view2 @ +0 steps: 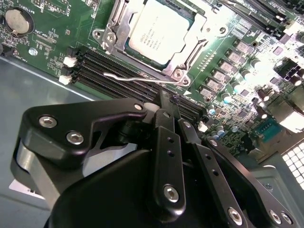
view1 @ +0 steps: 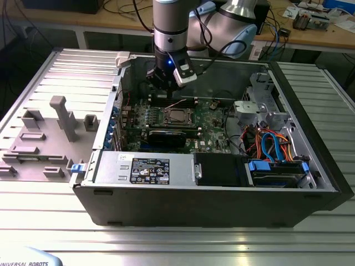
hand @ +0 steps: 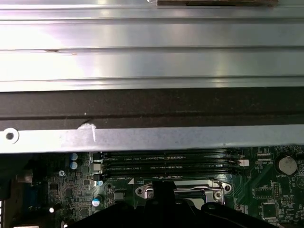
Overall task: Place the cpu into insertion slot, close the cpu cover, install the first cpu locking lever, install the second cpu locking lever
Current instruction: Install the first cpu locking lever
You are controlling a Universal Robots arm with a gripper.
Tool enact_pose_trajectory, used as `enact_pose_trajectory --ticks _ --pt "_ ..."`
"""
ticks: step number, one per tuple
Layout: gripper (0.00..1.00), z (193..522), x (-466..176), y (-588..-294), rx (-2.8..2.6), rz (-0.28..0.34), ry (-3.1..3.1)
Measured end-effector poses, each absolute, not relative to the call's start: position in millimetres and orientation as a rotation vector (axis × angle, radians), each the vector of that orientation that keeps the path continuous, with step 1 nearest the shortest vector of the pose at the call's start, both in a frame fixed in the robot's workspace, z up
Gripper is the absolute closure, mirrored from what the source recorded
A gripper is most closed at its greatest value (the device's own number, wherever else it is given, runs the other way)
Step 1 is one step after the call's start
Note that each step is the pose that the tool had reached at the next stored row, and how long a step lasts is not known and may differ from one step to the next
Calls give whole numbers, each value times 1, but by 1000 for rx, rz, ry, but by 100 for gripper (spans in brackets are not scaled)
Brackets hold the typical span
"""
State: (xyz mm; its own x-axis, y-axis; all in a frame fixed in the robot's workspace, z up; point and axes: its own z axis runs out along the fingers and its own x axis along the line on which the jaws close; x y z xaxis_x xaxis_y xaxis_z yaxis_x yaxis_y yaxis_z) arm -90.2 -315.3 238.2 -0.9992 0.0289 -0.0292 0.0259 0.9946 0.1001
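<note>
An open case lies on a ribbed metal bench, and the arm reaches down into it from the far side. The pincer hangs over the board, just beyond the slot. In the second wrist view, the cpu sits flat in the slot, silver top up. The cover lies down over it, framing the chip through its window. A thin wire lever runs along the near edge of the slot, over the memory slots, standing a little away from the cover. In the exterior view the lever slants up from the slot toward the pincer. The black fingers of the pincer are drawn together at their tips, which lie just beside the lever. I cannot tell whether they touch it or hold it. In the first wrist view the memory slots lie between the case wall and the slot, with a coin cell to one side. Grey fixtures stand on the bench at the exterior view's left, close beside the case.
</note>
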Motion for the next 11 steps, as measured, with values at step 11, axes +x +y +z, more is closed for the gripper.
enact_pose_trajectory --ticks 11 --pt "89 234 -89 -315 48 155 3107"
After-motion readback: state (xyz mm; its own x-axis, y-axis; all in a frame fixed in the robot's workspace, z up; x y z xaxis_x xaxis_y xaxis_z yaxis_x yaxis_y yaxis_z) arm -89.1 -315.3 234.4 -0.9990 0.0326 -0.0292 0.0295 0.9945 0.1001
